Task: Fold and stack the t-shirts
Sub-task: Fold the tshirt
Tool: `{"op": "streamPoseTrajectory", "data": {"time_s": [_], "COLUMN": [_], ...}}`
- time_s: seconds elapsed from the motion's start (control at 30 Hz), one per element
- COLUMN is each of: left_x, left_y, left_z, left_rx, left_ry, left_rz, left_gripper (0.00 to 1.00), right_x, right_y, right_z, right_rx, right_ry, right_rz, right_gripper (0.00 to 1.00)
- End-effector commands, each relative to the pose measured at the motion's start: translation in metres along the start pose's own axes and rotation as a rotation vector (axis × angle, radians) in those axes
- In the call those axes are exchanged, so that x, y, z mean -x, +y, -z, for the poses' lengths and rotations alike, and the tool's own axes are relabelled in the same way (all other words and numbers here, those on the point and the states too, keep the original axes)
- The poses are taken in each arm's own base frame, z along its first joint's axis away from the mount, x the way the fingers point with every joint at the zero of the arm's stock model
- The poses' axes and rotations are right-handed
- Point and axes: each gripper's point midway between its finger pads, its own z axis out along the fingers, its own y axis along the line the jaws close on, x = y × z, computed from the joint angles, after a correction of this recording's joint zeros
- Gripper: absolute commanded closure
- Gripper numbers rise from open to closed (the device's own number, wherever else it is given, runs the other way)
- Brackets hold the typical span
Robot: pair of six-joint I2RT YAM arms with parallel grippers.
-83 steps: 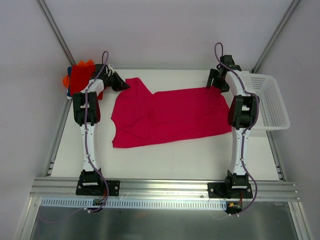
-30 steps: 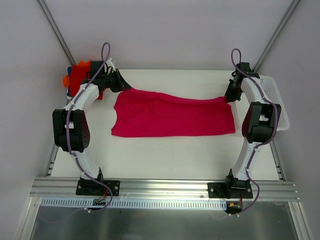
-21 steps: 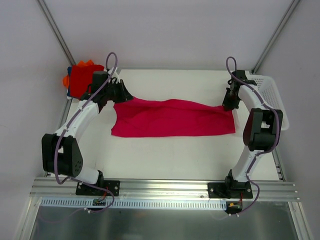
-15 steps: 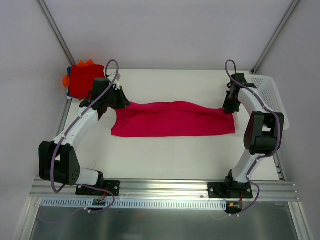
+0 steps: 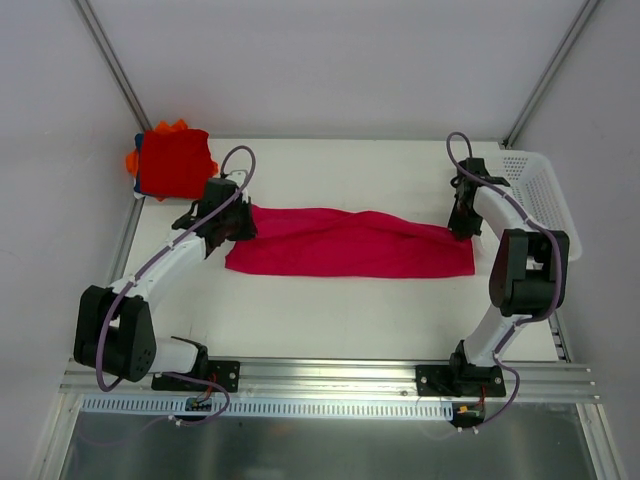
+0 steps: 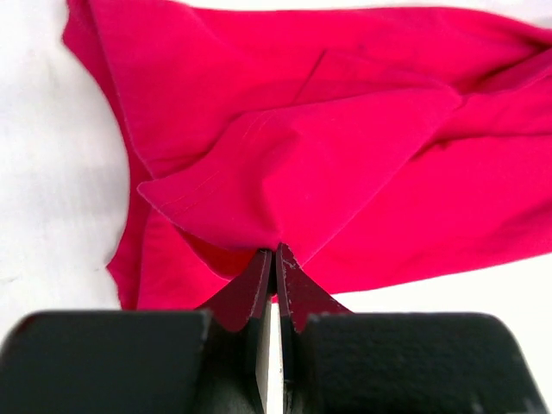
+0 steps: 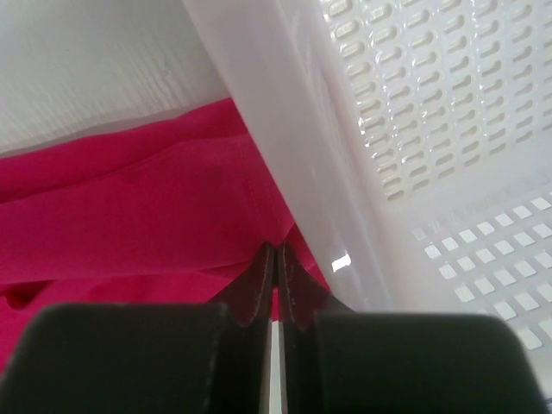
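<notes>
Left gripper (image 6: 274, 255) and right gripper (image 7: 274, 250) are each clamped on an end of the crimson t-shirt (image 5: 350, 245), which lies mid-table (image 5: 330, 320). Both held edges should probably travel nearward together and level, clear of the basket (image 5: 545, 200), so the fold lands straight.

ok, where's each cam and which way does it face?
Top external: fixed above and behind the arm bases, looking down at the white table; both arms show whole.
Left wrist: on the left wrist, looking along the left gripper, shut on the crimson-pink cloth t-shirt.
Right wrist: likewise along the right gripper, shut on the t-shirt beside the white perforated plastic basket.
Shared: all see the t-shirt; top and right wrist see the basket.
</notes>
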Motion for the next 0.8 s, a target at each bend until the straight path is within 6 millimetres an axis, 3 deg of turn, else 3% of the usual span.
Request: {"op": "streamPoseTrajectory", "data": {"time_s": [0.0,0.4,0.6,0.7,0.73,0.77], "left_x": [0.002,-0.030,-0.038,-0.042,-0.042,-0.043], "left_y": [0.015,0.071,0.079,0.088,0.090,0.091], "left_z": [0.002,-0.003,0.002,0.005,0.007,0.008], "left_rx": [0.106,0.381,0.421,0.469,0.484,0.487], "left_ry": [-0.035,0.013,0.006,-0.002,-0.007,-0.011], "left_rz": [-0.056,-0.043,-0.025,-0.007,-0.004,-0.004], "left_gripper": [1.00,1.00,1.00,0.98,0.97,0.94], "right_x": [-0.005,-0.033,-0.041,-0.043,-0.043,-0.044], "right_y": [-0.029,-0.057,-0.067,-0.073,-0.074,-0.075], "right_z": [0.004,-0.009,-0.012,-0.010,-0.011,-0.011], "right_rx": [-0.127,-0.273,-0.293,-0.296,-0.290,-0.291], "right_ry": [-0.015,0.024,0.040,0.030,0.031,0.030], "right_rz": [-0.031,-0.060,-0.112,-0.145,-0.155,-0.159], "right_gripper": [1.00,0.99,0.99,0.81,0.50,0.35]}}
